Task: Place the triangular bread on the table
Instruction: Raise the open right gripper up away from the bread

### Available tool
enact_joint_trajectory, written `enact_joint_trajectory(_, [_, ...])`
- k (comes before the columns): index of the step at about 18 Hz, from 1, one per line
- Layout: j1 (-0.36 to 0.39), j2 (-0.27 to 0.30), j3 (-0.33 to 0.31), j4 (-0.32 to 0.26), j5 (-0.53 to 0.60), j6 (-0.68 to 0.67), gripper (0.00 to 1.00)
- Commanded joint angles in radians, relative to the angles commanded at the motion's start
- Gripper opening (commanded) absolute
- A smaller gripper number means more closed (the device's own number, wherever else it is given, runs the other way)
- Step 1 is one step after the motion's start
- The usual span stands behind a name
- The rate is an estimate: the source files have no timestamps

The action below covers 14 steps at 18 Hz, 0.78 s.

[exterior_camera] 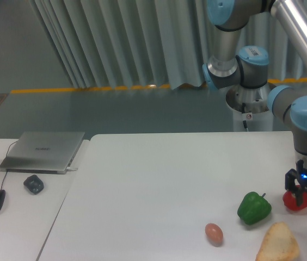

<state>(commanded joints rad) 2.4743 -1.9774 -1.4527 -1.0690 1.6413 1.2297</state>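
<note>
Tan bread (277, 244): flat on white surface (153, 179), bottom right edge, beside green pepper (253, 207).
Pincer (299, 194): high above table, by red object (297, 199); opening unclear.
Open room: left of egg (214, 233).

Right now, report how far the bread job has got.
The triangular bread lies on the table near its front right edge, beside the green pepper and the egg, so it looks either already placed or not yet picked. The gripper is not on it: it is high above the table, by a red object; how far the jaws are open and whether they grip is unclear.
</note>
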Motion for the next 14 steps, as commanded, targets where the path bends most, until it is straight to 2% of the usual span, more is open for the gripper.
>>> enact_joint_trajectory(3, [0.035, 0.046, -0.003, -0.084, -0.002, 0.266, 1.00])
enact_joint_trajectory(4, [0.038, 0.055, -0.005, -0.088, -0.005, 0.301, 1.00])
enact_joint_trajectory(8, [0.045, 0.060, -0.015, -0.086, 0.005, 0.309, 1.00])
enact_joint_trajectory(11, [0.084, 0.066, -0.024, -0.110, -0.018, 0.318, 1.00])
enact_joint_trajectory(14, [0.110, 0.077, -0.026, -0.138, -0.032, 0.422, 1.00])
